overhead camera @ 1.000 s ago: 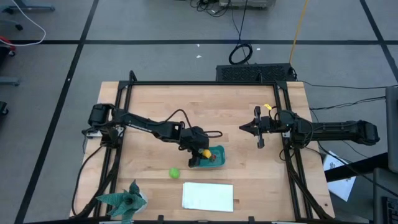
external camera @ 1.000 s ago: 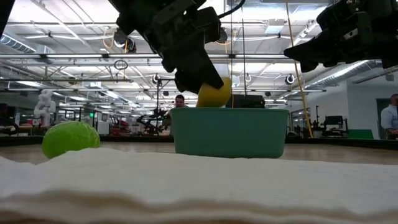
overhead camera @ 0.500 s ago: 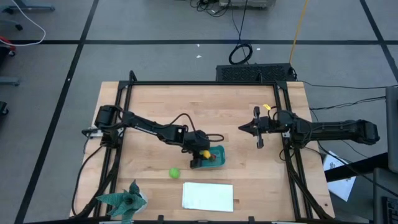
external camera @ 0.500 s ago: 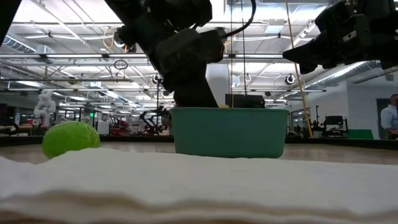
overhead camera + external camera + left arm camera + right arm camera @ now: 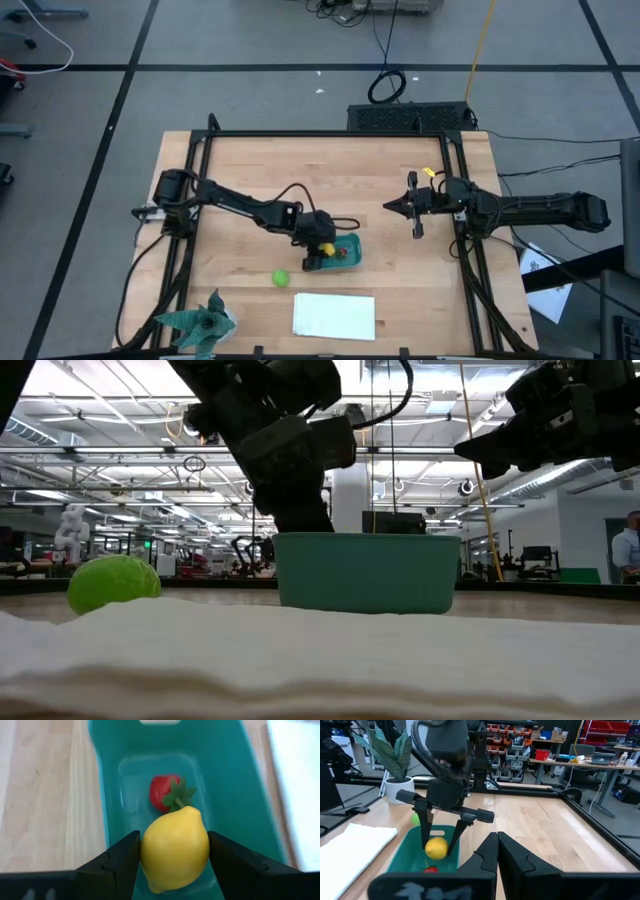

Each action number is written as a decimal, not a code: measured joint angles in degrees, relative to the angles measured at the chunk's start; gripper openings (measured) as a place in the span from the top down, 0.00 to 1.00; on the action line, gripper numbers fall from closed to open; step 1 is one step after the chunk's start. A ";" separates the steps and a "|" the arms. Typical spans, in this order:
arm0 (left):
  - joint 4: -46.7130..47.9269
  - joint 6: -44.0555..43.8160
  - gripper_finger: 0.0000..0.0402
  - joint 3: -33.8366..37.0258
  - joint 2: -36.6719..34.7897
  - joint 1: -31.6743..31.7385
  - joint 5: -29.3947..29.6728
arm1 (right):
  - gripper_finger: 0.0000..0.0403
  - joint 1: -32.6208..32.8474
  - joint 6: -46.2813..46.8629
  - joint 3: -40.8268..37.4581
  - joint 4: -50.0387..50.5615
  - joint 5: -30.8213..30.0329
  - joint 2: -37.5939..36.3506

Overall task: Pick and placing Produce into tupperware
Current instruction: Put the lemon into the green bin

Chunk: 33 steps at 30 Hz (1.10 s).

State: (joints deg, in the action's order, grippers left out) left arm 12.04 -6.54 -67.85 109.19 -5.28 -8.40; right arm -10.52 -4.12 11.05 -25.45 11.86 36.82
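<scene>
The teal tub (image 5: 347,260) stands on the table, also in the low view (image 5: 368,572). A red strawberry-like fruit (image 5: 162,793) lies on its floor. My left gripper (image 5: 322,252) reaches down into the tub, shut on the yellow lemon (image 5: 175,847). In the low view the tub's wall hides the lemon. The round green fruit (image 5: 281,278) rests on the table to the tub's left, also in the low view (image 5: 113,582). My right gripper (image 5: 390,206) is shut and empty, held above the table's right half. My left gripper pinches the lemon by its two opposite sides (image 5: 146,851) between its two fingers (image 5: 454,840). The fingers come from above and point down into the tub. The lemon sits below the tub's rim, above the red fruit; whether it touches the floor, I cannot tell.
A white folded sheet (image 5: 334,315) lies near the front edge, just in front of the tub. A teal spiky leafy object (image 5: 200,322) sits at the near left corner. A black frame (image 5: 330,133) runs around the table.
My left gripper has gone down into the tub with the lemon. The lemon stood above the rim a second ago and is now below it, hidden in the low view. The gripper stays shut on it.
</scene>
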 joint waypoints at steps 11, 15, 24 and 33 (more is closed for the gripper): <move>1.37 4.65 0.46 0.02 1.09 0.00 -0.61 | 1.00 0.00 0.00 0.00 0.00 0.00 0.02; 1.66 4.78 0.46 0.02 1.09 0.00 -0.61 | 1.00 0.00 0.00 0.00 0.00 0.01 0.02; 1.03 4.78 0.45 0.02 1.09 0.00 -0.78 | 1.00 0.00 0.00 0.00 0.00 0.00 0.02; 1.00 5.41 0.33 0.02 1.09 0.00 -2.11 | 1.00 0.00 0.00 0.00 0.00 0.01 0.02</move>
State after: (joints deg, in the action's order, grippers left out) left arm 13.04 -1.13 -67.83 110.28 -5.28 -10.51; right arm -10.52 -4.12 11.05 -25.45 11.86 36.84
